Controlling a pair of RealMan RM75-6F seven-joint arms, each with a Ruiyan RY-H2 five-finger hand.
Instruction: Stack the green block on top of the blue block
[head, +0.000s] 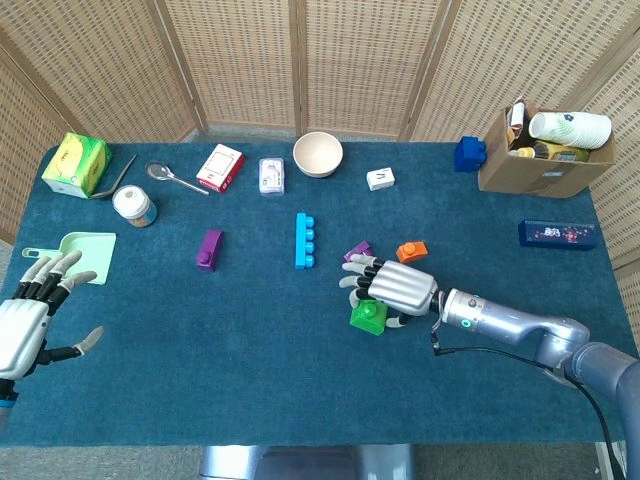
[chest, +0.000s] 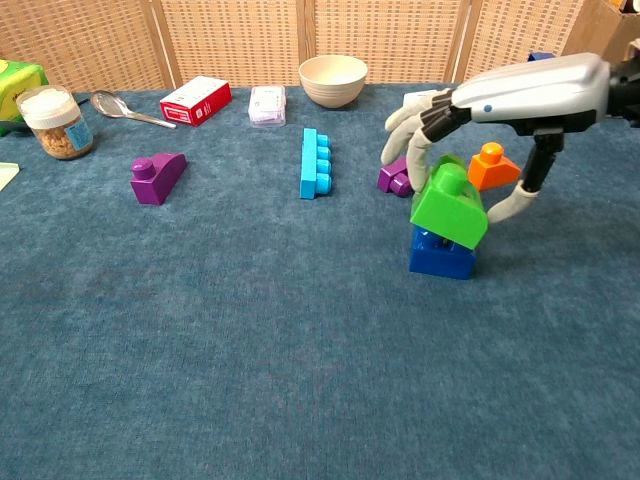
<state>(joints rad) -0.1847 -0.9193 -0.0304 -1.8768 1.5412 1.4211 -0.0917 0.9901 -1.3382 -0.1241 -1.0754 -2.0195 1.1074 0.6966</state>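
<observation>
**A:** Start at the left edge. What is the left hand (head: 28, 325) doing?

**B:** It sits at the near left corner of the blue cloth-covered table (head: 250, 380), fingers spread apart and holding nothing. Just beyond its fingertips lies a pale green flat square tray (head: 89, 256). Further out from it are a yellow-green carton (head: 75, 164), a small glass jar with a white lid (head: 133, 206) and a metal spoon (head: 176, 178).

**A:** And moving across toward the right hand?

**B:** Well to the left of the right hand (chest: 470, 135) lies a purple single-stud plastic block (chest: 157, 177), then a light blue long narrow plastic brick (chest: 316, 163). Far behind that are a red and white box (chest: 196, 100) and a cream round bowl (chest: 333, 80).

**A:** The right hand itself?

**B:** Its fingers curl down around the green plastic block (chest: 449, 203), thumb on one side and the others on the opposite side, so it grips that block. The green block rests tilted on the blue square studded block (chest: 441, 254), directly under the palm; whether it is seated squarely I cannot tell.

**A:** Anything close by?

**B:** A small purple block (chest: 393, 179) lies just beyond the fingertips, and an orange single-stud block (chest: 492, 166) sits behind the thumb. Far off to the right stands a brown cardboard box (head: 540, 165).
</observation>
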